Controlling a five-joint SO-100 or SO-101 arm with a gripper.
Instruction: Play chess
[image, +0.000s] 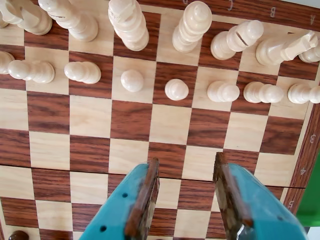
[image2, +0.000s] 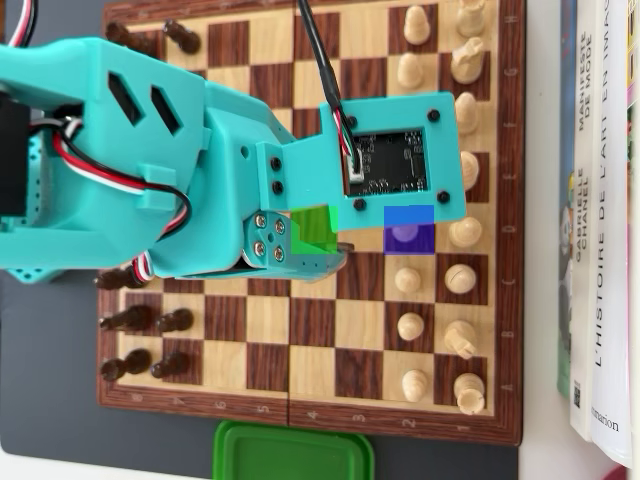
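My gripper (image: 185, 165) hangs open above the wooden chessboard (image: 90, 116), with only bare squares between its brown-padded teal fingers (image: 145, 200). Ahead of it stands a row of white pawns (image: 176, 89), and behind them the taller white pieces (image: 129, 22). In the overhead view the teal arm (image2: 150, 170) covers the board's middle and hides the jaws. White pieces (image2: 411, 326) line the right side, dark pieces (image2: 130, 320) the left. A blue-purple tint (image2: 408, 236) covers one pawn's square and a green tint (image2: 315, 225) marks a square beside the wrist.
A green plastic lid or box (image2: 290, 455) lies just off the board's near edge and shows at the right edge of the wrist view (image: 312, 195). Books (image2: 600, 200) lie along the right of the board. One dark piece (image: 17, 235) peeks in at bottom left.
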